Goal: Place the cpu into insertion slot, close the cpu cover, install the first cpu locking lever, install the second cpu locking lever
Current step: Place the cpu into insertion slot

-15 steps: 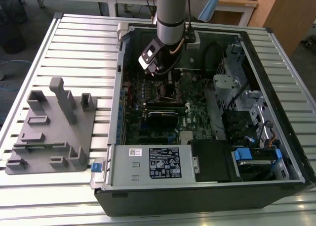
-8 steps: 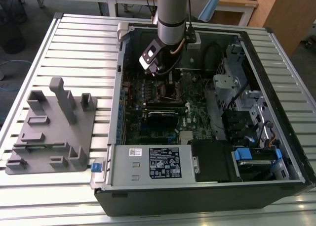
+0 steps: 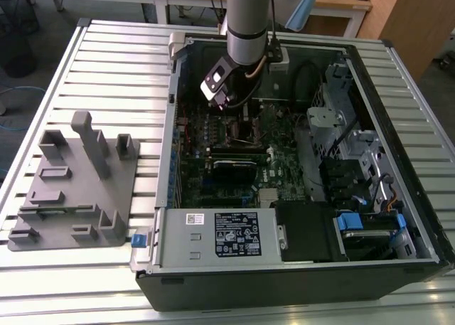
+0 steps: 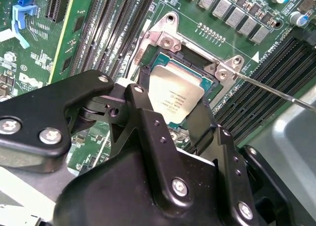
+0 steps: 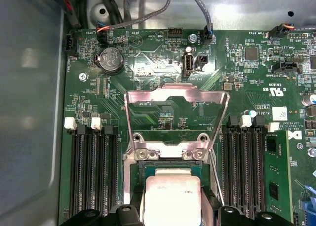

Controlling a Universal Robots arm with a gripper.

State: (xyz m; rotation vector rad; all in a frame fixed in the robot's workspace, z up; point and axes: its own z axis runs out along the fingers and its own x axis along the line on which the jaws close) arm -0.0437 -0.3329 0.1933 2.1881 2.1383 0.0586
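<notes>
The pincer (image 4: 173,106) has its two black fingers (image 4: 144,118) closed in against opposite edges of the cpu (image 4: 175,93), so the chip sits clasped between the tips. Directly under the tips lies the insertion slot (image 4: 165,39), its silvery rim showing around the chip. The cpu is level with the slot's opening, though I cannot tell for sure whether it is fully seated or a hair above the contacts.

In the first wrist view the pincer (image 5: 173,215) again frames the cpu (image 5: 173,196) over the insertion slot (image 5: 136,159). Just beyond the fingertips the cpu cover (image 5: 148,97) stands swung up and open on its hinge, with green board visible through its cut-out centre. A thin locking lever (image 4: 276,95) runs out from the slot's corner beside one finger, raised and unlatched.

Long black memory slots (image 5: 94,171) flank the pincer on both sides. Further out past the cover is a round coin battery (image 5: 111,59).

In the exterior view the pincer (image 3: 234,119) reaches down from the arm into the open computer case (image 3: 298,286), which lies on the slatted metal table (image 3: 114,55). A labelled power supply (image 3: 227,236) sits in the case, apart from the pincer. A grey fixture block (image 3: 75,183) rests on the table well away, toward the exterior view's left.
</notes>
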